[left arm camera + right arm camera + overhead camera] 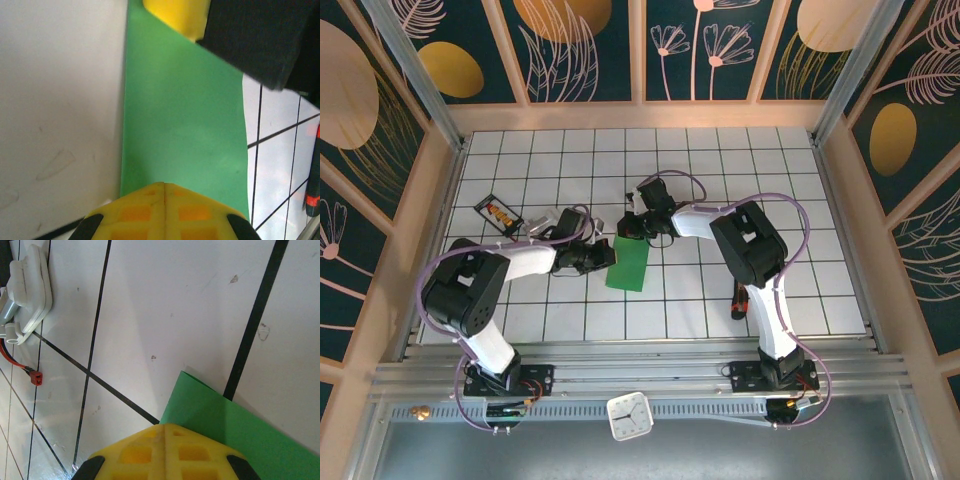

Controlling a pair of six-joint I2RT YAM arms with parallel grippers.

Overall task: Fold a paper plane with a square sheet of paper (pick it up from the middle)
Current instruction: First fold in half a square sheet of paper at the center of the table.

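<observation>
Green square sheet of paper (628, 266), folded narrow, lies flat mid-table, left gripper (164, 190) and right gripper (162, 429) both closed tight on its edges, so any sideways drag could skew the crease or tear it.

From above, the top end of the square sheet of paper (628, 270) lies hidden under the right hand (634, 230). In the left wrist view its near end disappears behind the yellow fingers (145, 212), and a red-and-black tool (313, 172) is cut off by the right edge. The small dark item (498, 213) at the far left of the surface (720, 160) is too small to identify.
</observation>
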